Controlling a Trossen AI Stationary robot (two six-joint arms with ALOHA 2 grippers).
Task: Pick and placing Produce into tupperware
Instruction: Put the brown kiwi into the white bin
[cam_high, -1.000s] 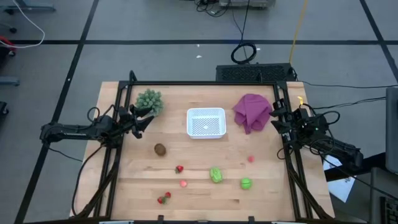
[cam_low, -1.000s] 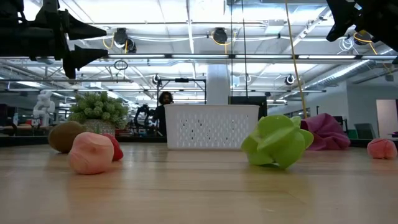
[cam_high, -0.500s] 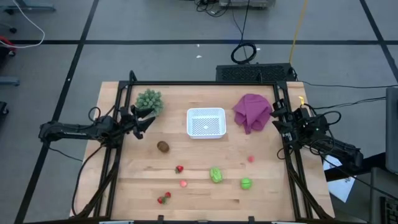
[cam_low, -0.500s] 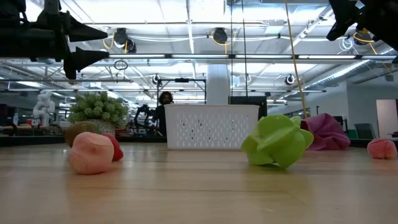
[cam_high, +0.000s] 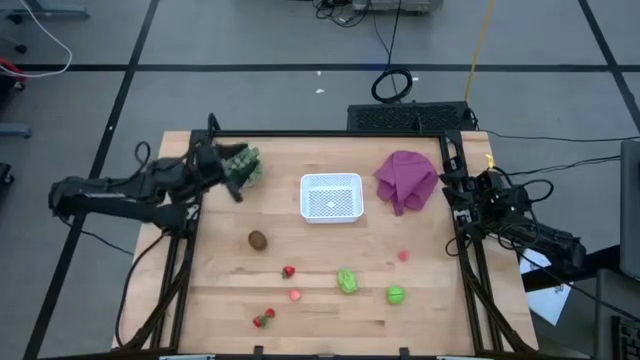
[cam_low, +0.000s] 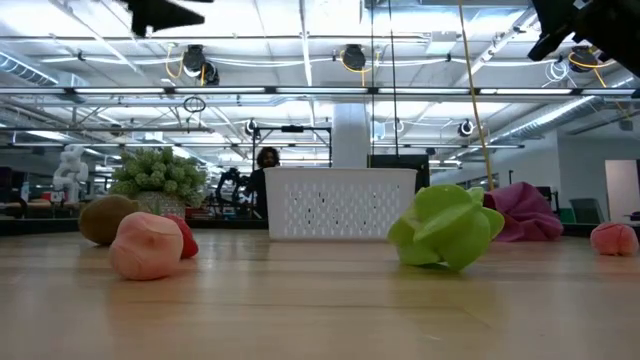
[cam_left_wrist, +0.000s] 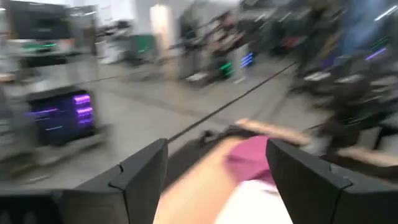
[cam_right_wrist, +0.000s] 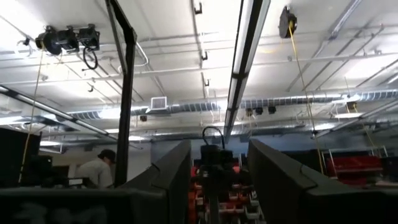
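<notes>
One white perforated tupperware (cam_high: 331, 195). One purple cloth (cam_high: 405, 178). One spiky grey-green plant (cam_high: 243, 163). One brown oval piece (cam_high: 257, 239). Two bright green pieces (cam_high: 347, 281) (cam_high: 396, 295). Four small red or pink bits apart on the wood (cam_high: 288, 271) (cam_high: 295, 295) (cam_high: 264, 318) (cam_high: 404, 255). Two dark arms (cam_high: 120, 192) (cam_high: 520, 225).

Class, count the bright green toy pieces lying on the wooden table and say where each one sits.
2. One green piece lies near the table's front edge, straight in front of the white basket. The other green piece lies just to its right, slightly nearer that edge. None seems hidden.
</notes>
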